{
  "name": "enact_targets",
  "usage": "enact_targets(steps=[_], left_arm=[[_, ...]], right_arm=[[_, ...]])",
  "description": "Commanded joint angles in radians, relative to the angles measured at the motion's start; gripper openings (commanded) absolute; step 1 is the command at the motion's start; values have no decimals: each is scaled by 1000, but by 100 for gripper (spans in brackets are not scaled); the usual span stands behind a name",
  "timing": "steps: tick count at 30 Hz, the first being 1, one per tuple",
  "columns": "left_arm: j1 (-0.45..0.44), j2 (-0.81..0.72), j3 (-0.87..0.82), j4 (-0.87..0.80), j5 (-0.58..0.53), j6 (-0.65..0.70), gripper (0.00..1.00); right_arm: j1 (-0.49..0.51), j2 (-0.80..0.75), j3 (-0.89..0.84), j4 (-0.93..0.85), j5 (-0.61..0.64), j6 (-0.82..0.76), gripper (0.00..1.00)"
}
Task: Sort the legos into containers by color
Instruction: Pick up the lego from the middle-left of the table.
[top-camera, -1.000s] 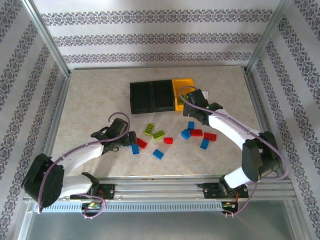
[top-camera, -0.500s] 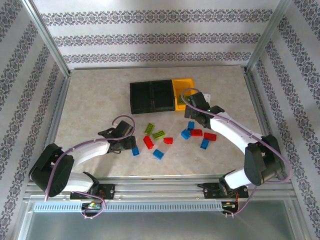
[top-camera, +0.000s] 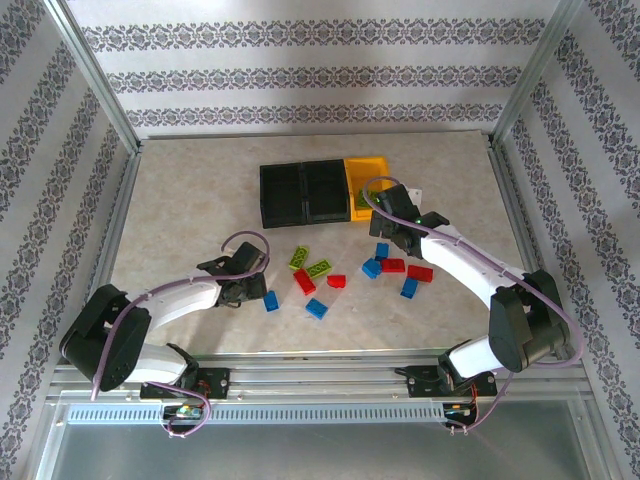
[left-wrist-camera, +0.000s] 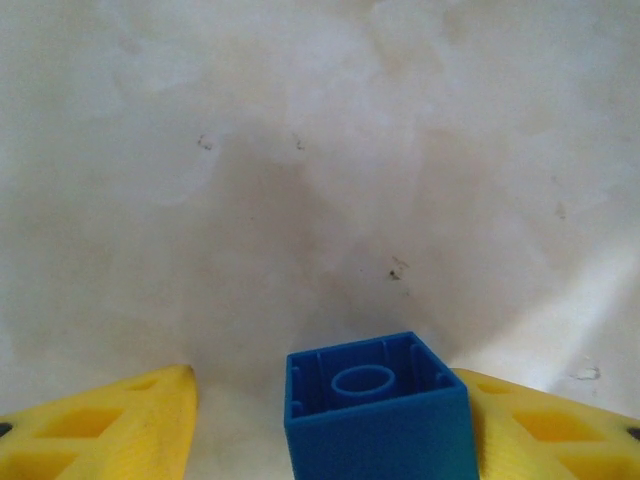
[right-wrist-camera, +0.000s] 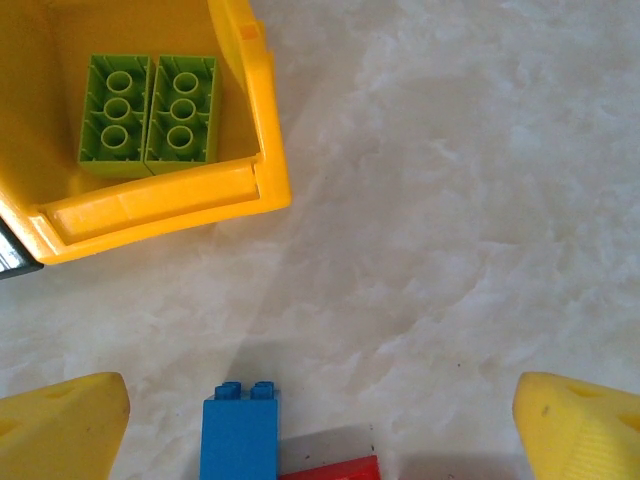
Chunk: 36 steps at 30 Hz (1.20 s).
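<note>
A blue lego (left-wrist-camera: 375, 410) stands between my left gripper's (left-wrist-camera: 325, 392) yellow fingers, hollow underside up. It touches the right finger (left-wrist-camera: 540, 430), with a gap to the left finger (left-wrist-camera: 110, 425). From above, the left gripper (top-camera: 263, 296) is low at this blue lego (top-camera: 270, 300). My right gripper (top-camera: 388, 238) hangs wide open and holds nothing, just in front of the yellow container (top-camera: 365, 170) and above another blue lego (right-wrist-camera: 238, 435). Two green legos (right-wrist-camera: 150, 122) lie in the yellow container (right-wrist-camera: 160, 200). Two black containers (top-camera: 303, 193) adjoin it.
Loose legos lie mid-table: two green (top-camera: 308, 263), red ones (top-camera: 304, 281) (top-camera: 336, 281) (top-camera: 393, 265) (top-camera: 419, 273), blue ones (top-camera: 316, 308) (top-camera: 372, 267) (top-camera: 408, 288). A metal frame (top-camera: 500, 180) rails the table, and its far left corner is bare.
My left gripper's jaws have narrowed round the blue lego, and the red lego beside it has slid right. My right gripper has barely moved.
</note>
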<state>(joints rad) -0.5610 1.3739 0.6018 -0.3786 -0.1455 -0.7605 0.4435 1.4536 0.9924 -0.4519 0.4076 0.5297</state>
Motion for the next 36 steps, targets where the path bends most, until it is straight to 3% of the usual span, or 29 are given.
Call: enact_targets(steps=[1,12,18,36], left_arm=[[12,26,13,1,-14,5,61],[41,75,28,17,-13,22,61],[58,76,43,27,-12,38,50],[88,88,76,22,-32,70,50]], right_arm=[[14,-19,-2,-14,28,27,98],[14,-4,1,-14,28,33,98],[14,9,11,-16,22,39,98],[14,16,28,-16,8,39,98]])
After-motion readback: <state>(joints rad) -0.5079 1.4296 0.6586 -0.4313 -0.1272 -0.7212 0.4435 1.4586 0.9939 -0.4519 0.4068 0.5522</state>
